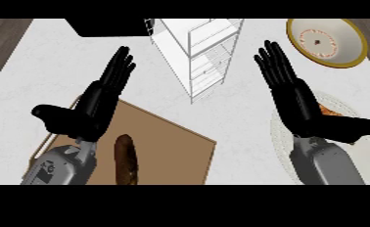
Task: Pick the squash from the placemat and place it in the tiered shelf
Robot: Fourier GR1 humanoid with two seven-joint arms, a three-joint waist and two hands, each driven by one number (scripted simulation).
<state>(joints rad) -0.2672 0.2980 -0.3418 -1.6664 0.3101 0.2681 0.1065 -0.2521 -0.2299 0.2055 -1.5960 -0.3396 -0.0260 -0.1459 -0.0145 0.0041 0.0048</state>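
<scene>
In the head view, the left hand shows at the left side with its fingers straight, thumb out to the left, and it holds nothing. The right hand shows at the right side in the same way, fingers straight, thumb out to the right, also holding nothing. The squash, long and dark brown, lies on the brown placemat at the lower left, just beside the left forearm and apart from both hands. The white tiered shelf stands on the pale worktop between the two hands, near the top. A yellow-rimmed bowl sits at the upper right. A white plate lies partly under the right hand.
</scene>
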